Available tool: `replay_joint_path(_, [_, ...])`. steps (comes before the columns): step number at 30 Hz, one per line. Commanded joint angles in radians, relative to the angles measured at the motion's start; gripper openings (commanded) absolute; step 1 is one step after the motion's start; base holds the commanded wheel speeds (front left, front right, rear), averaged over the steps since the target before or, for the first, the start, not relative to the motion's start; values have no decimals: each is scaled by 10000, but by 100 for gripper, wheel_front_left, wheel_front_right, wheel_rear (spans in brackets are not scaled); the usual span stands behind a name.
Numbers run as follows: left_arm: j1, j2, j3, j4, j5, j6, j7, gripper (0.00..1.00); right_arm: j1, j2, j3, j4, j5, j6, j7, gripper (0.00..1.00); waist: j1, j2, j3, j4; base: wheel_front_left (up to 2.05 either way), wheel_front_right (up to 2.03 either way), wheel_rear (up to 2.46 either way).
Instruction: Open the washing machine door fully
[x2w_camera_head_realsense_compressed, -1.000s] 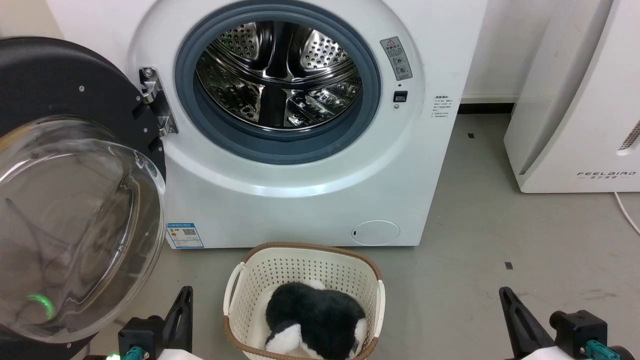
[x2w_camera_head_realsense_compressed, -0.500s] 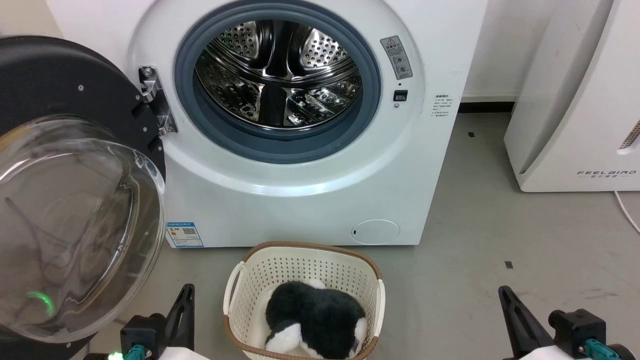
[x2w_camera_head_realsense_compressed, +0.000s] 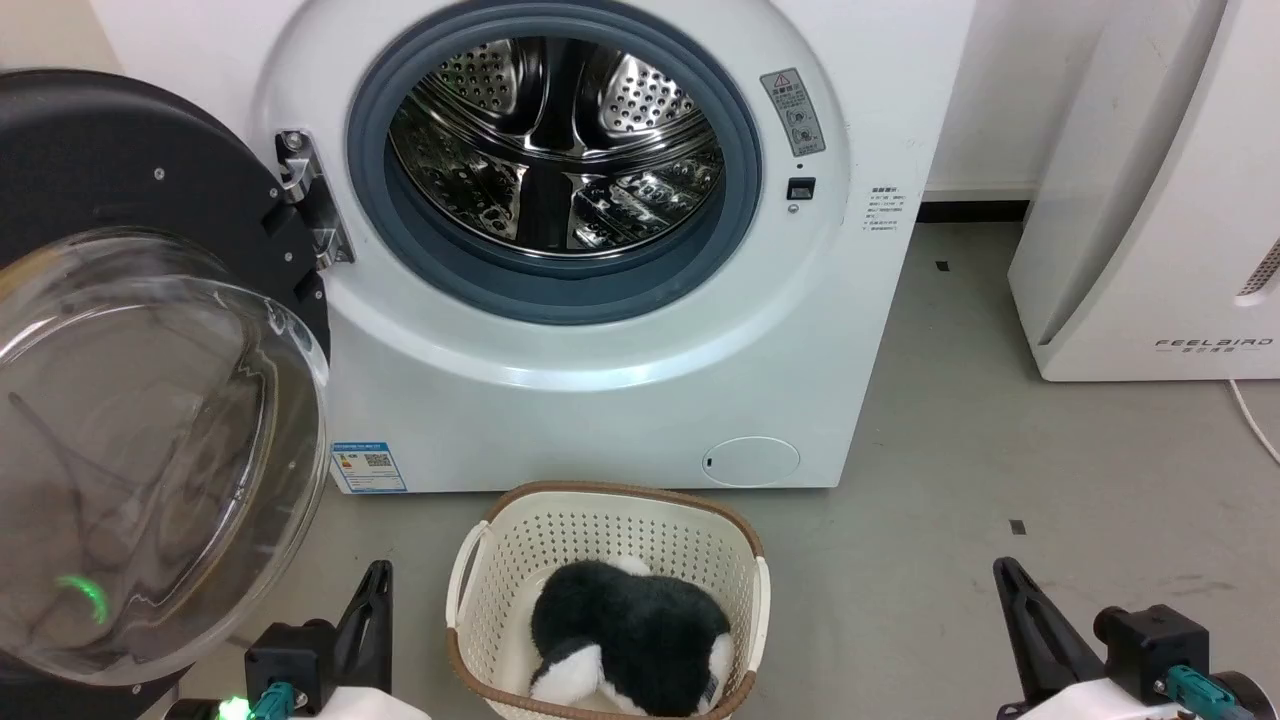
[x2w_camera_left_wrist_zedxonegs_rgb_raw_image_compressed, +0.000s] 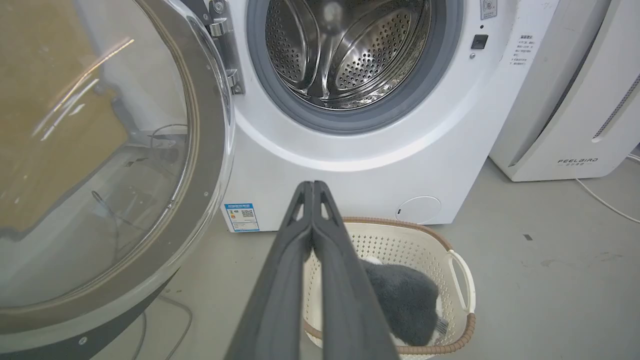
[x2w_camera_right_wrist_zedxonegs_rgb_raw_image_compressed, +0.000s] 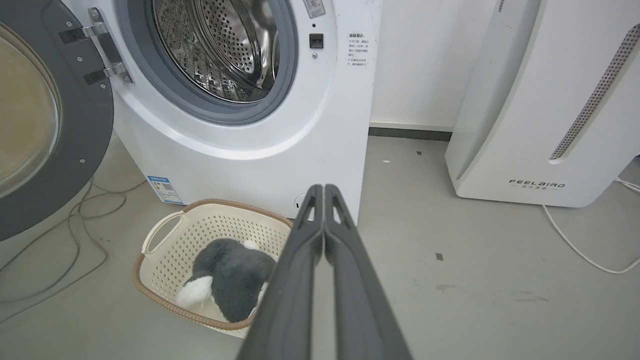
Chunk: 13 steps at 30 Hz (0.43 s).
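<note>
Standing wide, the washing machine door (x2w_camera_head_realsense_compressed: 150, 400) hangs left of the washing machine (x2w_camera_head_realsense_compressed: 600, 400), baring the drum (x2w_camera_head_realsense_compressed: 555, 150). Left end effector (x2w_camera_left_wrist_zedxonegs_rgb_raw_image_compressed: 312, 186) and right end effector (x2w_camera_right_wrist_zedxonegs_rgb_raw_image_compressed: 324, 189) hover apart from it, each pressed together and empty, seemingly because opening is done.

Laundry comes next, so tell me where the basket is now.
In the head view the basket stands on the floor at lower centre, just in front of the washing machine, between the left gripper and the right gripper.

Washing machine door (x2w_camera_head_realsense_compressed: 150, 430) of glossy clear glass — drum (x2w_camera_head_realsense_compressed: 555, 150) shiny perforated steel.
</note>
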Motion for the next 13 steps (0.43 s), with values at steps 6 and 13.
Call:
replay_joint_path(6, [-268, -112, 124, -106, 201, -105, 114, 0, -254, 10, 26, -2, -134, 3, -10, 0, 0, 0, 15, -1, 0, 0, 0])
replay_joint_path(13, [-311, -214, 218, -166, 340, -168, 189, 0, -330, 11, 32, -2, -184, 3, -11, 0, 0, 0, 30, -3, 0, 0, 0])
